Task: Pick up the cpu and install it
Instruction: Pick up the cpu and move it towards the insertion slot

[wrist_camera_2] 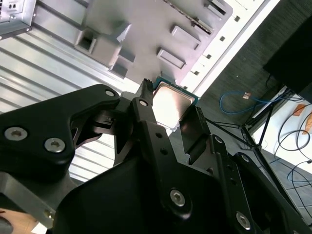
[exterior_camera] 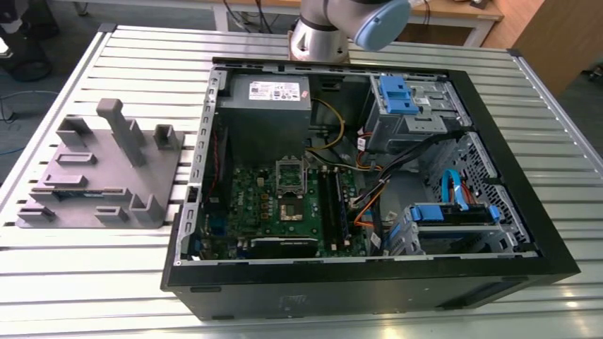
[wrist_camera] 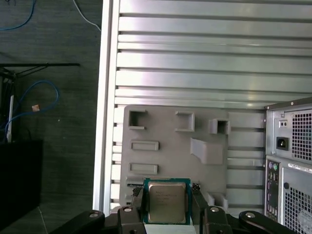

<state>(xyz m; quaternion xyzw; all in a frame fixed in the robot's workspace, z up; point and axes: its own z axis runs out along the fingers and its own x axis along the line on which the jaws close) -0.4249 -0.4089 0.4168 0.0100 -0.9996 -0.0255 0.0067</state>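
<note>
The gripper (wrist_camera: pixel 166 195) is clamped on the one cpu (wrist_camera: pixel 166 204), with two fingers (wrist_camera: pixel 138 197) against opposite edges of it (the silver lid carries print I cannot make out). Behind the cpu lies one grey fixture (wrist_camera: pixel 204 126) with moulded pockets, resting on the slatted table (wrist_camera: pixel 195 58). Beside the fixture, to the exterior view's right, stands one open case (exterior_camera: pixel 377 286). It holds one green board (exterior_camera: pixel 247 201) with a dark socket (exterior_camera: pixel 290 210), one grey box (exterior_camera: pixel 268 95) with a white label, and two blue brackets (exterior_camera: pixel 400 95).
</note>
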